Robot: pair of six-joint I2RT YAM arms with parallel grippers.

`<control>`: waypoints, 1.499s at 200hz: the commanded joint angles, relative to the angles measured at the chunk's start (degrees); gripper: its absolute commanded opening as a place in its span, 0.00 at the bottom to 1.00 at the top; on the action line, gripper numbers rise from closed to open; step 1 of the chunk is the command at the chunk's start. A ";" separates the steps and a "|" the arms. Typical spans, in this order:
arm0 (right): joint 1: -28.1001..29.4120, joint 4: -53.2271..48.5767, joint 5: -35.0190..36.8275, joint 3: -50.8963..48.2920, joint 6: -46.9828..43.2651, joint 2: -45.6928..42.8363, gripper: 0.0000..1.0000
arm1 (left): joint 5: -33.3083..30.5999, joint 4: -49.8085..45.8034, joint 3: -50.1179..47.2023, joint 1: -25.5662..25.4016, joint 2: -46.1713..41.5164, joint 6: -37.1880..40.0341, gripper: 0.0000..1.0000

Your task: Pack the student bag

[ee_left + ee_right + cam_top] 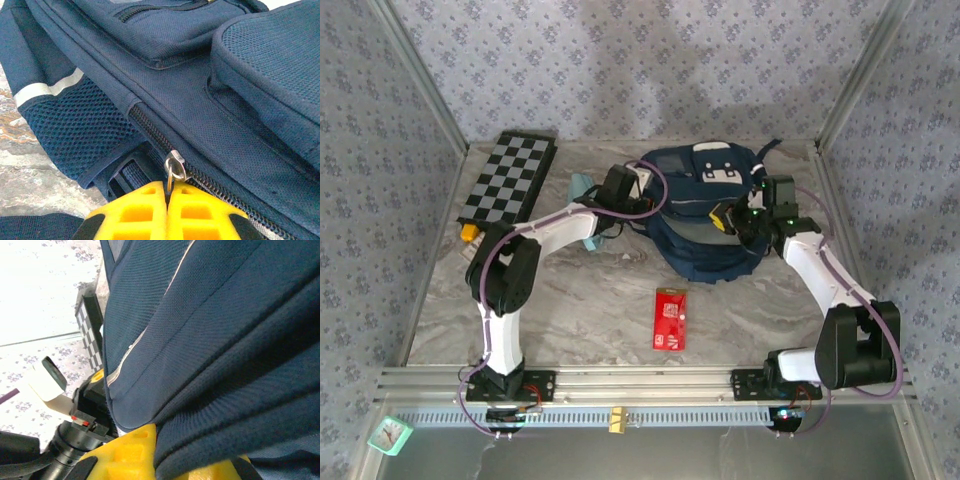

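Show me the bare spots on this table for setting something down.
Bare marble lies left of the red packet, up to the left arm, and right of it, up to the right arm. The back is crowded: chessboard, backpack.

You are holding both arms bent toward the far middle. Your left gripper (166, 190) is pinching shut on the zipper pull (175, 164), and your right gripper (180, 460) is clamping a fold of the student bag (210, 340).

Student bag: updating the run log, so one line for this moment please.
left gripper: shut on zipper pull | right gripper: shut on student bag fabric | red packet: on table
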 commanded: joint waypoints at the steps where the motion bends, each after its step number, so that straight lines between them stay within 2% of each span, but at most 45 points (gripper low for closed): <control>1: 0.35 -2.10 3.18 2.07 -4.78 0.29 0.06 | -7.19 -3.06 -1.42 3.19 -3.75 -1.43 0.02; 26: 1.41 -5.77 4.64 3.44 -9.13 -1.52 0.28 | -4.74 -5.84 -3.05 3.12 -7.48 -3.12 0.20; 41: 3.21 -10.38 8.30 4.17 -12.45 -4.34 0.41 | -2.67 -6.44 -5.97 3.06 -11.53 -5.23 0.32; 62: 7.28 -13.45 11.79 3.75 -15.54 -7.36 0.56 | -1.29 -6.65 -11.74 3.05 -18.57 -9.75 0.41; 86: 14.90 -17.62 15.38 6.09 -20.46 -5.29 0.65 | -3.49 -10.13 -17.53 3.11 -26.72 -13.47 0.47; 121: 28.21 -16.91 25.29 12.07 -24.23 3.59 0.70 | -8.30 -17.97 -23.15 4.29 -36.66 -17.27 0.51; 129: 30.82 -16.23 27.51 13.64 -27.54 6.56 0.71 | -9.26 -19.81 -24.32 4.76 -38.73 -18.15 0.52; 147: 35.15 -15.34 31.90 20.72 -30.83 14.02 0.72 | -9.68 -21.05 -27.79 6.00 -43.58 -19.29 0.57; 172: 39.43 -12.53 34.35 28.52 -34.50 24.13 0.75 | -10.43 -24.06 -31.70 9.17 -48.26 -21.90 0.60; 215: 42.99 -11.22 36.88 40.84 -36.42 38.62 0.78 | -10.93 -26.44 -36.65 14.16 -54.58 -24.46 0.62; 244: 43.41 -12.42 39.48 48.51 -36.92 46.19 0.80 | -10.00 -26.54 -38.77 17.22 -56.82 -26.26 0.62; 300: 41.47 -13.63 38.80 60.74 -37.17 57.13 0.80 | -9.41 -26.29 -39.03 18.37 -57.12 -25.97 0.62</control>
